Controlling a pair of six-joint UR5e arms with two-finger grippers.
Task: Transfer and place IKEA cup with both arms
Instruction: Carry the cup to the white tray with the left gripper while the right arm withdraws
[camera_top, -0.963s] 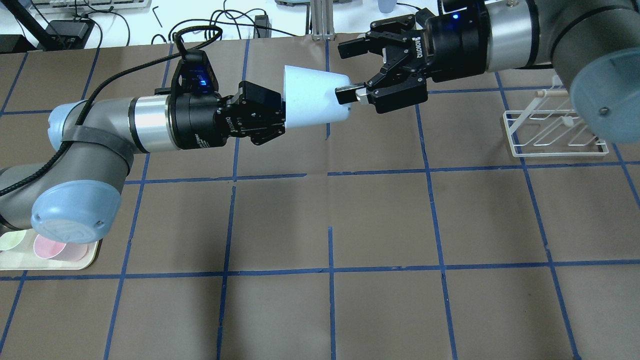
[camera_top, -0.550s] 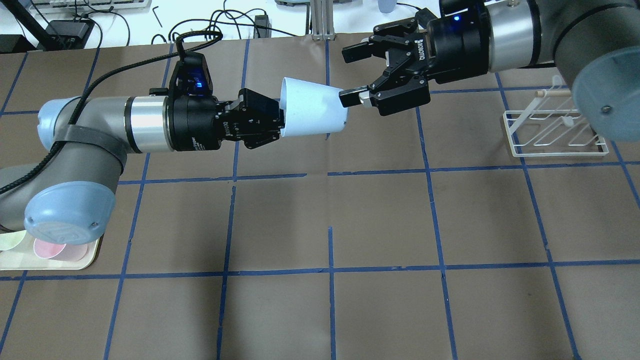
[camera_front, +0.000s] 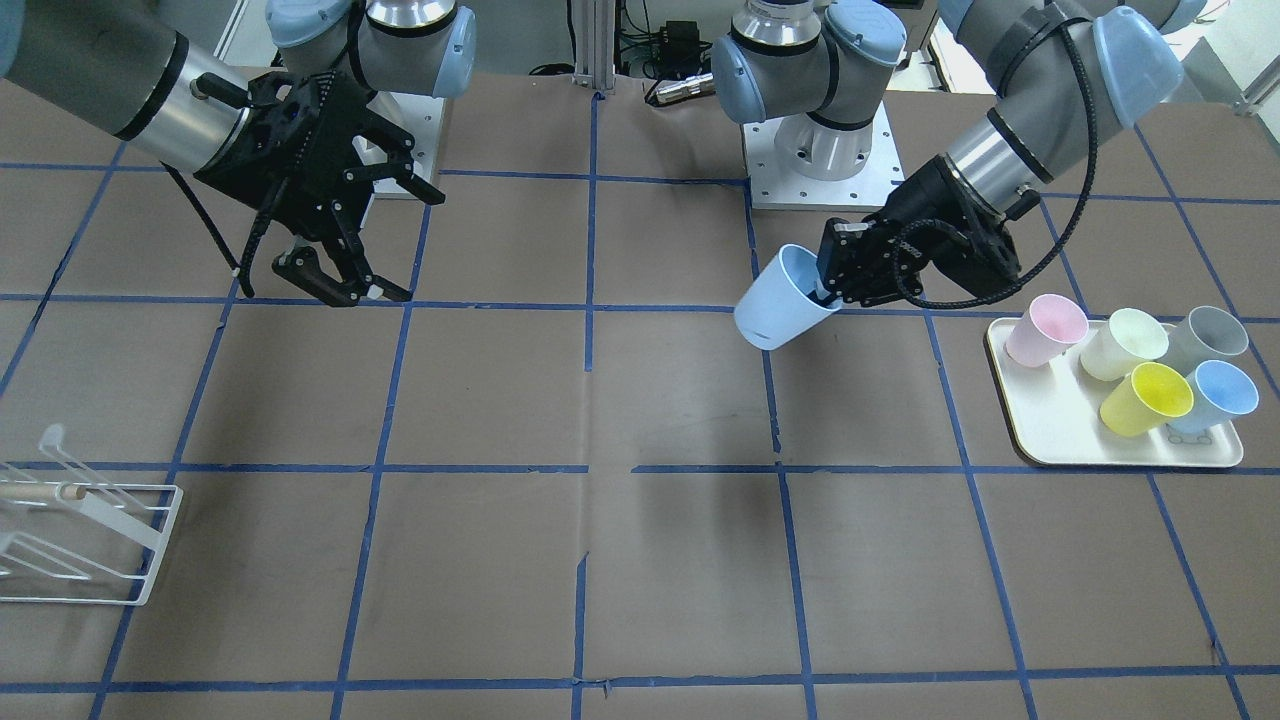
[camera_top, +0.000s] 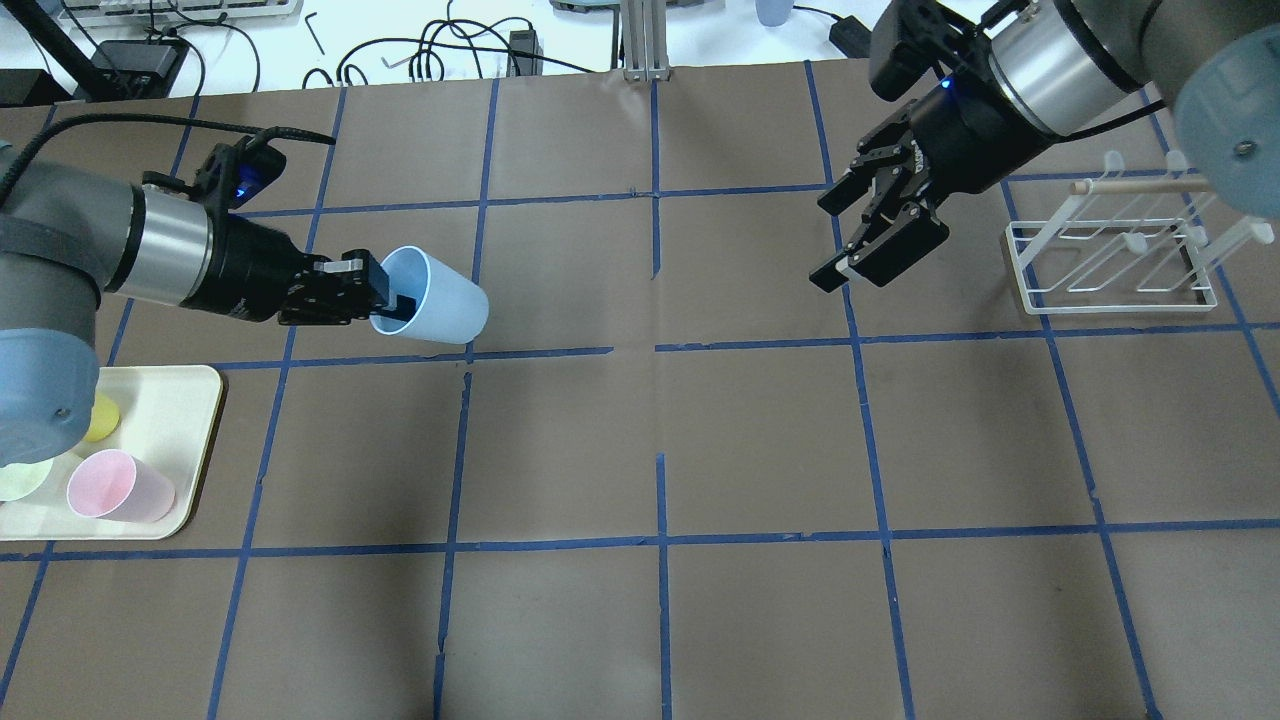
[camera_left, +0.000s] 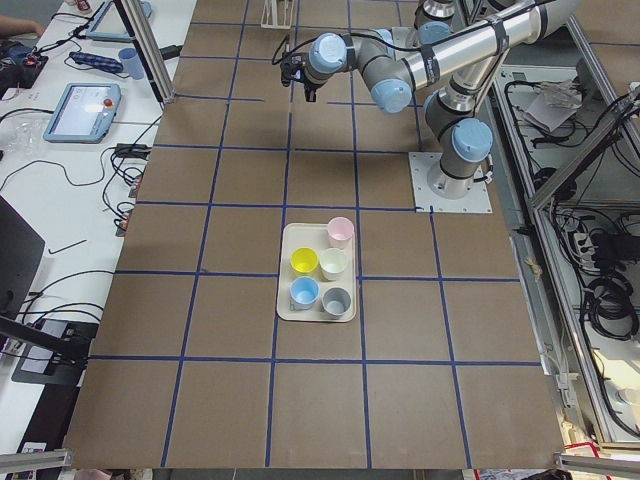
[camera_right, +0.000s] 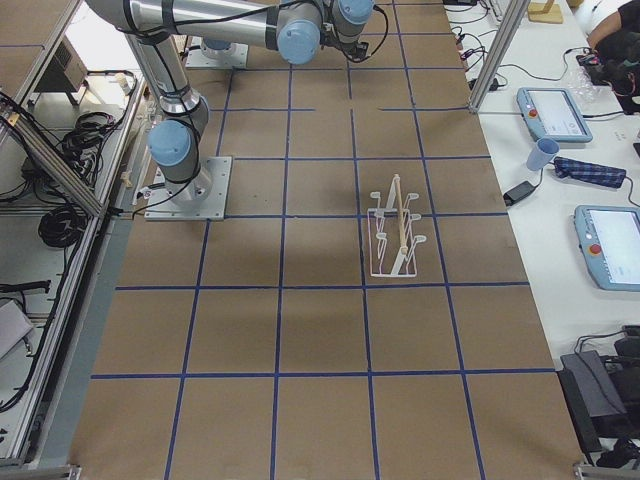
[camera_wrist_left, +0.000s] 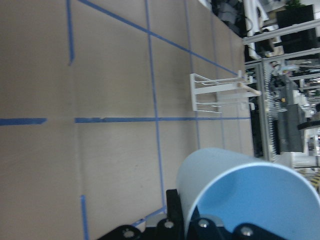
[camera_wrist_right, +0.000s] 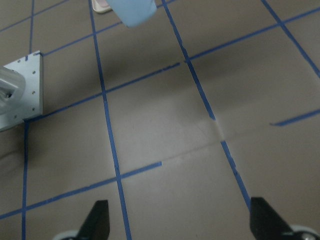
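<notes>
1. in the overhead view the left gripper (camera_top: 388, 303) sits at the left-centre of the frame. it is clenched on the rim of the ikea cup (camera_top: 445, 303), with one finger inside the mouth and the other against the outer wall.
2. we see the cup tilted, its mouth turned toward the left gripper and its base pointing toward the middle of the frame. in the front-facing view the ikea cup (camera_front: 783, 303) hangs right of centre, to the left of the tray (camera_front: 1060, 432), with the left gripper (camera_front: 835, 282) at its rim.
3. the left wrist view shows the pale blue wall and open mouth of the cup (camera_wrist_left: 245, 195) filling its lower right corner.
4. the right gripper (camera_top: 826, 243) is in the upper right of the overhead frame. its jaws are spread wide with nothing between them, and it is well apart from the cup.
5. in the right wrist view we see the two fingertips (camera_wrist_right: 97, 219) low in the frame, near its two sides, with the brown table (camera_wrist_right: 170, 130) between them. the cup (camera_wrist_right: 132, 11) shows at the top edge.
6. the tray (camera_top: 190, 400) lies at the lower left of the overhead frame and holds a pink cup (camera_top: 110, 485).
7. the front-facing view shows four more cups on the tray:
   - a cream cup (camera_front: 1122, 343)
   - a grey cup (camera_front: 1205, 338)
   - a yellow cup (camera_front: 1145, 398)
   - a sky-blue cup (camera_front: 1215, 393)
8. a white wire rack (camera_top: 1110, 250) stands near the right edge of the overhead frame, near the right gripper.
</notes>
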